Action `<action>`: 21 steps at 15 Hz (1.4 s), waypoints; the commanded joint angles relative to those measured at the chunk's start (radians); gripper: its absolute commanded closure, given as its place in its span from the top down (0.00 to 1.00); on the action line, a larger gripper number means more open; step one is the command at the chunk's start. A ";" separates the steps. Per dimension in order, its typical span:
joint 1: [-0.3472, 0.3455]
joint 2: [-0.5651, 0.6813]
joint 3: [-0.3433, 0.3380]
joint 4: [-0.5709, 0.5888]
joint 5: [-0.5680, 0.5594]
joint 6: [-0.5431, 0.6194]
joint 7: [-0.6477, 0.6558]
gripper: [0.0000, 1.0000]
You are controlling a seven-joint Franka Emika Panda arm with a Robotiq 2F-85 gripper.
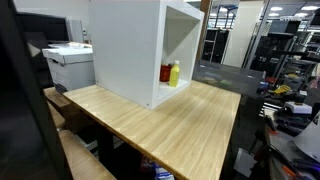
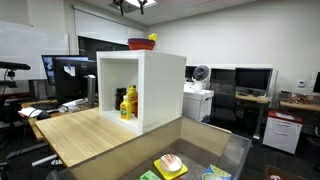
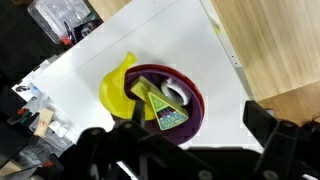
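Here, green packet [image 3: 166, 115], print illegible.

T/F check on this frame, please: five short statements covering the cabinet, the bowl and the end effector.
1. The bowl sits on top of the cabinet. True.
2. The end effector is shut on the bowl. False: its jaws are open and it hovers above the bowl, apart from it.
3. A yellow bottle stands inside the cabinet. True.
4. The cabinet stands on the floor. False: it stands on the wooden table.
5. The bowl is empty. False: the wrist view shows things in it, among them a green triangular piece.
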 commanded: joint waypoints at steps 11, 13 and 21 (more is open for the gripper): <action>0.002 -0.195 -0.004 -0.294 -0.009 0.097 0.015 1.00; 0.001 -0.225 -0.004 -0.336 -0.008 0.133 0.009 1.00; -0.014 -0.341 -0.002 -0.467 -0.035 0.142 0.018 1.00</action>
